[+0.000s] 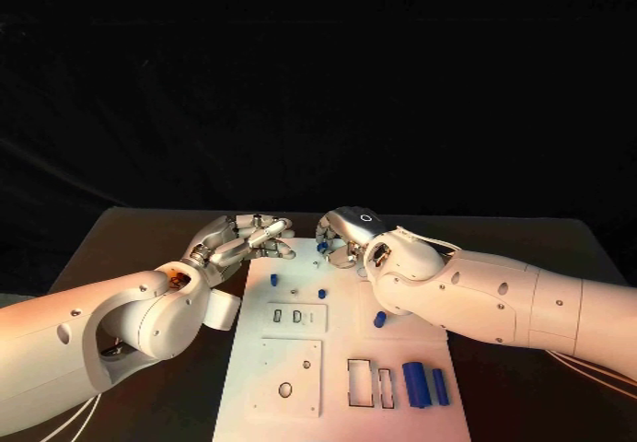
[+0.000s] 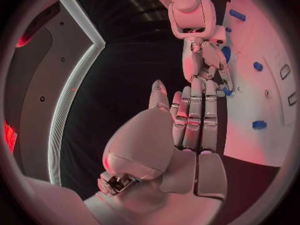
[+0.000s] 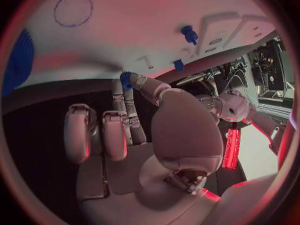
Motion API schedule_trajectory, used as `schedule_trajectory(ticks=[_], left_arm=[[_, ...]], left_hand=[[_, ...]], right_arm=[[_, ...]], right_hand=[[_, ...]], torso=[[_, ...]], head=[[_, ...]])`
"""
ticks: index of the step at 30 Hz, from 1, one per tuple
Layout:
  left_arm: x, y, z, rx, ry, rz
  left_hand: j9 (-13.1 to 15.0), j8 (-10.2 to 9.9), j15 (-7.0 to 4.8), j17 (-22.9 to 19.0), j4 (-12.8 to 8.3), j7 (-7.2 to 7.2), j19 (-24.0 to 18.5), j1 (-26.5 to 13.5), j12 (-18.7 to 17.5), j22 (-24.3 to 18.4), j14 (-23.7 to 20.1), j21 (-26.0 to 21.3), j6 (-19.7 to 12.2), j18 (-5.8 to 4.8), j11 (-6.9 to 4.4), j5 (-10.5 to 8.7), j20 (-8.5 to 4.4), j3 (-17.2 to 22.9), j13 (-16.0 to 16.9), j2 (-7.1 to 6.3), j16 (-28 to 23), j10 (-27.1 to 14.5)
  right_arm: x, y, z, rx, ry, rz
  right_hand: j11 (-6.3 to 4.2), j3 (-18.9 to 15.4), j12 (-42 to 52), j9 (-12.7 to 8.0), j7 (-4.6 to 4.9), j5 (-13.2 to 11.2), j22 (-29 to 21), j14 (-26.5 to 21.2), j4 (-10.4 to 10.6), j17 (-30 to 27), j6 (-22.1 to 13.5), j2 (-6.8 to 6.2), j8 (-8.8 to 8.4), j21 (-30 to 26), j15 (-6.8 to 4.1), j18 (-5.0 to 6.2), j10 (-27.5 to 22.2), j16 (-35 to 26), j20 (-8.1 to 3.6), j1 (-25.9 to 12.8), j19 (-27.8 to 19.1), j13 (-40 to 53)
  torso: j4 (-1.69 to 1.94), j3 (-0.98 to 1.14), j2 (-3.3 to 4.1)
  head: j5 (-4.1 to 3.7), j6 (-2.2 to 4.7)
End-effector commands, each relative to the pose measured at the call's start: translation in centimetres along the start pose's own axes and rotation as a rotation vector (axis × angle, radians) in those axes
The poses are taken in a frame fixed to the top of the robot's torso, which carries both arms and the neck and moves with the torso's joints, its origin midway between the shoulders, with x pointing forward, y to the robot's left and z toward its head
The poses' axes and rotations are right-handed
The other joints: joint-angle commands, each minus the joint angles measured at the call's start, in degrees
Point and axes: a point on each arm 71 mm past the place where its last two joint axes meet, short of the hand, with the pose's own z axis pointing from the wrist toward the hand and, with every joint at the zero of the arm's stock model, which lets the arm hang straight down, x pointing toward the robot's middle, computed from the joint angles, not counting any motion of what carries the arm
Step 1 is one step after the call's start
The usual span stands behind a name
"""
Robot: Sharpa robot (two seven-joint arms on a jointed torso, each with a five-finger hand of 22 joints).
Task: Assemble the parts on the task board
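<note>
Task board point(image 1: 299, 387), a white plate, lies lengthwise on the black table point(image 1: 531, 235), both arms reaching over its far end. Right hand point(image 1: 348, 238) hovers at the middle of the far edge, pinching a small blue part point(image 3: 127, 79) between thumb and fingertip. Left hand point(image 1: 246, 239) sits just opposite at the far left edge, fingers extended together, holding nothing. Two blue cylinders point(image 1: 425, 384) rest near the board's near right corner; a small blue peg point(image 1: 273, 278) stands close beneath the left hand.

Two white arms with dark screws and pale cables carry silver hands: left hand point(image 1: 243, 241), right hand point(image 1: 348, 238).
</note>
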Motion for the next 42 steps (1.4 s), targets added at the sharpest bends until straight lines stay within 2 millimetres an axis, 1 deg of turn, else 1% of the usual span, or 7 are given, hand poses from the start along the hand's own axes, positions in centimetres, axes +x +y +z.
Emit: schedule_trajectory(ticks=[1,9,14,18,28,35,42], left_arm=[[0.2,-0.1,0.1,0.007,0.010,0.000],[0.1,-0.1,0.1,0.004,0.008,0.001],[0.1,-0.1,0.1,0.002,0.008,0.001],[0.0,-0.1,0.1,0.002,0.007,0.001],[-0.2,-0.1,0.1,0.000,0.000,-0.001],[-0.5,0.0,0.1,-0.004,-0.007,-0.001],[-1.0,0.1,0.2,-0.005,-0.016,0.002]], left_hand=[[0.05,-0.33,0.04,0.05,0.14,0.01,-0.25,-0.21,-0.23,0.08,-0.51,0.37,-0.48,0.43,-0.11,-0.25,-0.03,-1.49,0.05,0.06,0.20,-0.47],[0.13,-0.37,0.06,0.17,0.19,0.06,-0.30,-0.32,-0.23,0.11,-0.61,0.41,-0.58,0.42,-0.07,-0.33,-0.01,-1.52,0.09,0.09,0.27,-0.59],[0.18,-0.39,0.09,0.23,0.22,0.08,-0.34,-0.39,-0.25,0.13,-0.70,0.42,-0.64,0.42,-0.04,-0.37,0.01,-1.54,0.10,0.08,0.29,-0.69],[0.20,-0.41,0.11,0.26,0.23,0.10,-0.38,-0.43,-0.26,0.13,-0.76,0.42,-0.68,0.41,-0.02,-0.38,0.02,-1.54,0.11,0.08,0.30,-0.75],[0.34,-0.54,0.22,0.45,0.24,0.22,-0.61,-0.56,-0.28,0.15,-1.11,0.41,-0.99,0.38,0.09,-0.40,0.09,-1.54,0.17,0.02,0.34,-1.08],[0.37,-0.56,0.24,0.49,0.23,0.24,-0.66,-0.57,-0.28,0.15,-1.18,0.40,-1.05,0.37,0.11,-0.40,0.11,-1.54,0.18,0.01,0.34,-1.14],[0.39,-0.57,0.25,0.51,0.21,0.24,-0.69,-0.56,-0.27,0.15,-1.23,0.40,-1.07,0.37,0.12,-0.40,0.12,-1.53,0.19,0.01,0.34,-1.16]], right_arm=[[0.3,0.1,0.0,-0.010,0.033,-0.003],[0.4,0.0,0.0,-0.004,0.040,0.002],[0.3,-0.5,0.1,0.014,0.036,0.009],[0.3,-0.7,0.1,0.021,0.040,0.010],[-0.5,-1.7,-1.9,0.034,0.027,0.040],[-3.3,-5.3,-5.1,0.152,0.016,0.138],[-5.0,-9.2,-6.9,0.316,0.082,0.236]], right_hand=[[-0.90,0.37,0.20,0.13,0.10,0.17,1.16,3.83,0.10,4.11,-0.35,0.60,0.25,0.05,0.04,-0.51,0.56,0.27,-0.07,0.55,-0.10,0.13],[-0.74,0.40,-0.13,0.12,0.20,0.14,0.69,3.74,0.33,3.79,-0.87,0.22,-0.19,-0.30,0.18,-0.39,0.15,0.15,0.06,0.00,-0.48,0.24],[2.92,0.30,-2.34,-2.77,3.88,-0.11,-5.48,2.51,1.79,0.04,-9.95,-3.91,-6.70,-4.93,3.23,0.99,-9.80,-1.55,2.67,-3.30,-4.85,-2.31],[3.32,-3.21,-2.03,-4.08,4.13,0.47,-9.52,1.69,2.15,-2.85,-11.37,-4.05,-8.07,-8.30,3.62,1.99,-13.33,-3.04,3.37,-2.64,-7.25,-3.80],[2.54,-3.94,-0.18,-4.82,3.47,2.53,-6.18,2.50,2.69,-0.84,-7.59,-2.95,-6.97,-6.34,2.99,1.22,-9.30,-1.87,2.84,-1.61,-4.43,-3.99],[0.85,-3.04,2.85,-4.84,2.37,2.79,-2.50,3.08,4.01,1.19,-6.11,-3.83,-6.64,-3.86,1.70,0.46,-1.93,-0.66,1.76,-3.06,-2.12,-2.39],[-1.05,-6.88,12.94,-3.13,0.85,2.19,-1.52,3.36,5.37,2.33,-7.44,-5.56,-6.88,-3.59,-0.03,0.31,1.64,-0.02,-0.07,-4.10,-1.69,7.43]], torso=[[-0.14,0.04,0.05],[-0.23,0.06,0.07],[-0.20,0.06,0.11],[-0.17,0.08,0.13],[-0.49,0.26,-0.08],[-1.43,0.65,-0.64],[-2.35,0.92,-1.17]], head=[[0.12,-0.05],[0.04,0.07],[0.01,0.13],[0.00,0.14],[0.01,0.34],[0.37,0.42],[0.54,0.49]])
